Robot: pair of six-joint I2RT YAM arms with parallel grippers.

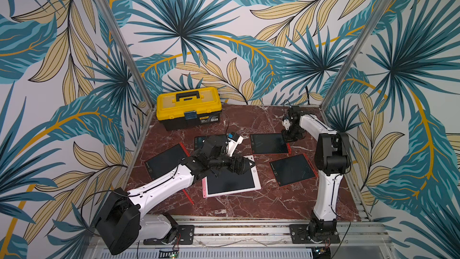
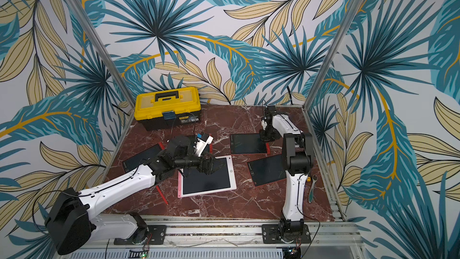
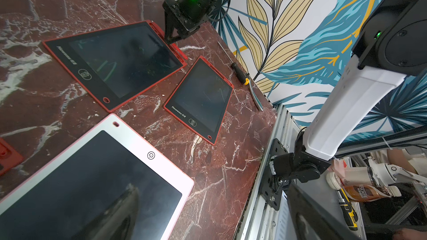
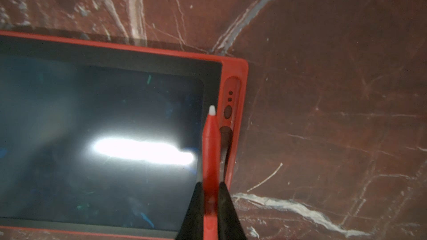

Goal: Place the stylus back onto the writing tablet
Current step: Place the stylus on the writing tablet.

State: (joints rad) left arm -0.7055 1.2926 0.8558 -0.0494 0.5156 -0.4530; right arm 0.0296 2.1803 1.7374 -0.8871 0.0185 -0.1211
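Right gripper (image 4: pixel 210 184) pinches red stylus (image 4: pixel 210 146) between closed jaws, tip beside red tablet (image 4: pixel 242 70) slot (image 4: pixel 231 102); left gripper (image 1: pixel 246 164) gapes, empty.

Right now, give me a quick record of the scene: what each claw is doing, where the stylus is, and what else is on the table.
right claw: shut on the red stylus
stylus position: over the edge of the red tablet, beside its side slot, not yet seated
left claw: open, holding nothing, over the pink tablet
also on table: loose stylus, yellow toolbox
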